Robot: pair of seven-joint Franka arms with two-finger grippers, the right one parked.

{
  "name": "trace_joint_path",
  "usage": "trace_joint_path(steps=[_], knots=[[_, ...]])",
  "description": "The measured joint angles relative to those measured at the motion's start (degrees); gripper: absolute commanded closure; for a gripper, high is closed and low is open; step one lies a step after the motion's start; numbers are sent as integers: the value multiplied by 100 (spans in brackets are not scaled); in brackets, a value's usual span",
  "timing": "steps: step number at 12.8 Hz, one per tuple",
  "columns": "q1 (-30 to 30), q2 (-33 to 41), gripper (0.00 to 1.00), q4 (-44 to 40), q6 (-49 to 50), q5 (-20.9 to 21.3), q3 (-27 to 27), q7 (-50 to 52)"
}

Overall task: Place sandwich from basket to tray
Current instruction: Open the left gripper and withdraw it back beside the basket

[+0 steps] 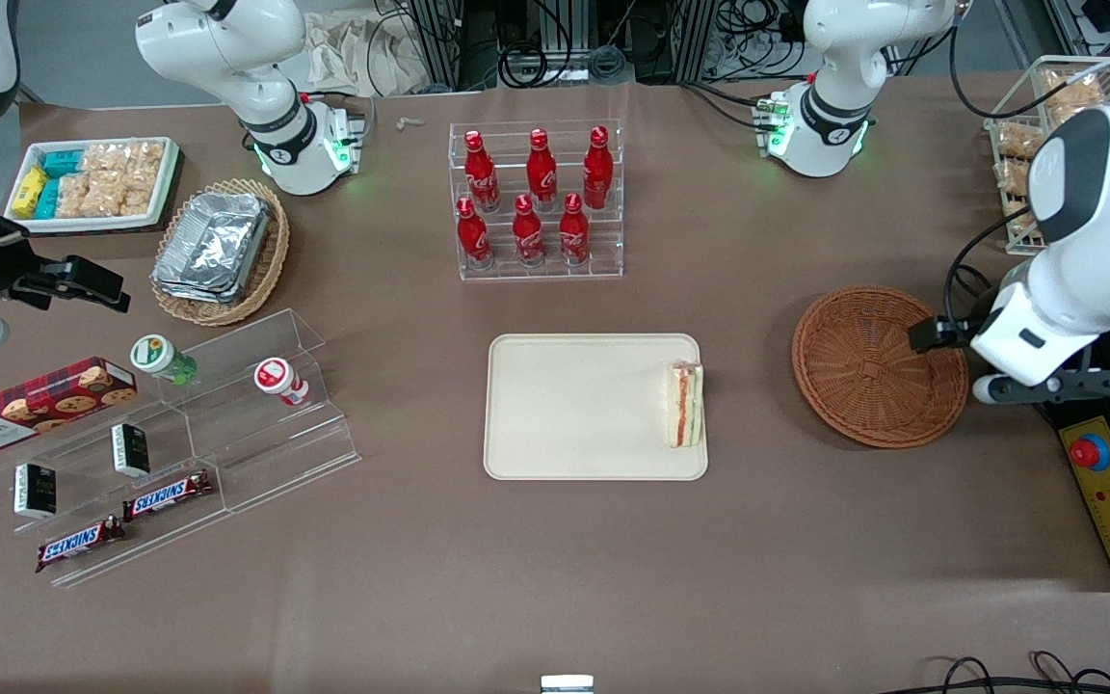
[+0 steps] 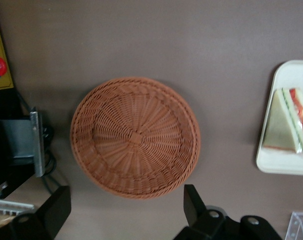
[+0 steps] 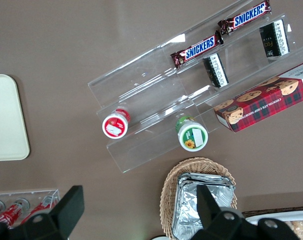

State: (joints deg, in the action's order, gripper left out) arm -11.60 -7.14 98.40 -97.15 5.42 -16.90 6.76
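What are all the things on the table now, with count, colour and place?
triangular white-bread sandwich: 1, pale with red and green stripes, on the tray's edge nearest the round basket
flat rectangular cream tray: 1, table centre
round reddish-brown wicker basket: 1, empty, toward the working arm's end
red cola bottles: 6, in a clear rack
Snickers bars: 2, on a clear stand
left hand: 1, black, open, above the round basket
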Motion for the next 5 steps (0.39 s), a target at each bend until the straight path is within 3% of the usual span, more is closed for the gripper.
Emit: trace_joint_path(steps=[5], knots=[[22, -29, 0, -216, 117, 8, 244, -766]])
